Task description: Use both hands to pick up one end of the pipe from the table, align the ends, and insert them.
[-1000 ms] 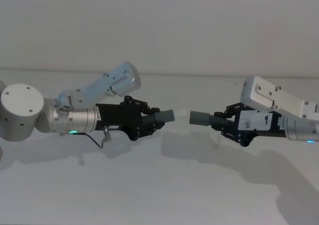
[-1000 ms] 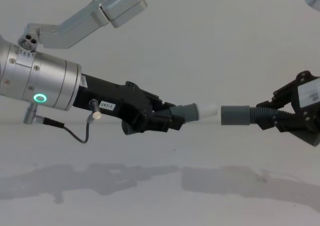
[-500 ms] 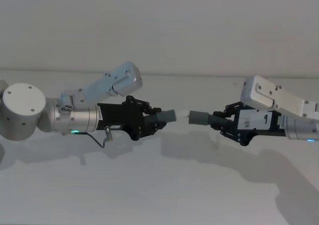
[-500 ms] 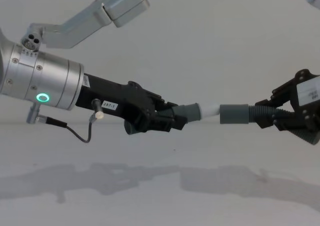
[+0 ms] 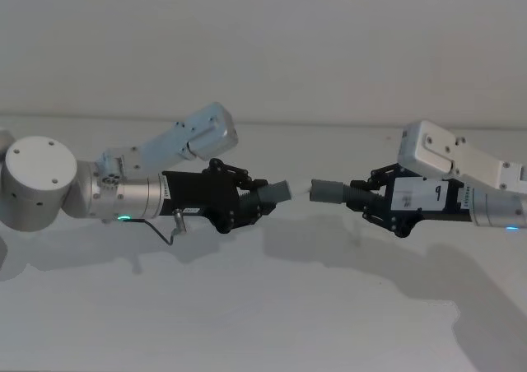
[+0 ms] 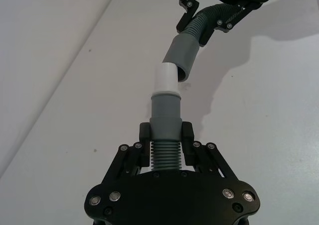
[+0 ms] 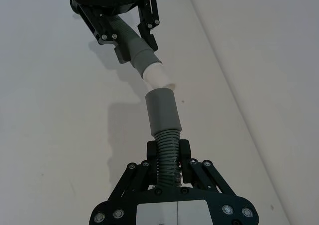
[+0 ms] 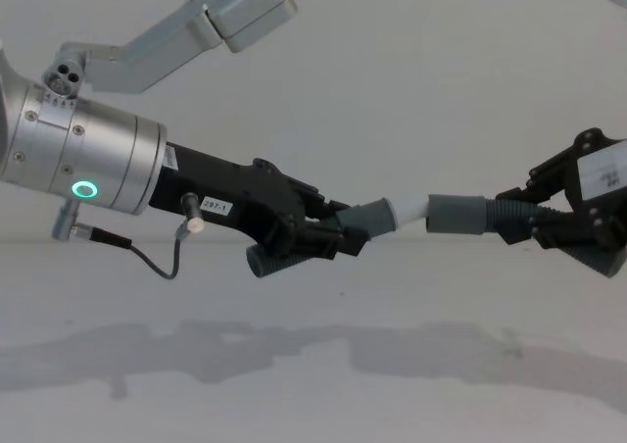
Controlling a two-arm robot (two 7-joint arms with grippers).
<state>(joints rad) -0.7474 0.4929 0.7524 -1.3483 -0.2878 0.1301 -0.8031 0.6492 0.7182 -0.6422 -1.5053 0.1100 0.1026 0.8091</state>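
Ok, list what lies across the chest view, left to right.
Left wrist with green ring → left gripper → grey cuff of its pipe piece → white plug tip → open grey cuff → ribbed section → right gripper.

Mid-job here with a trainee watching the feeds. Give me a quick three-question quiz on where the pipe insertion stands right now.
1. True or false: both pipe pieces lie on the table.
2. Which gripper holds the piece with the white plug tip? A) left gripper B) right gripper C) neither
3. Fill in: in the left wrist view the plug tip meets the rim of the grey open cuff off ____, the two pieces standing at an angle.

Key
1. False: both are held in the air, above their shadows.
2. A. The right gripper holds the cuff piece by its ribbed part.
3. Centre: the tip sits at the cuff's mouth, not seated.
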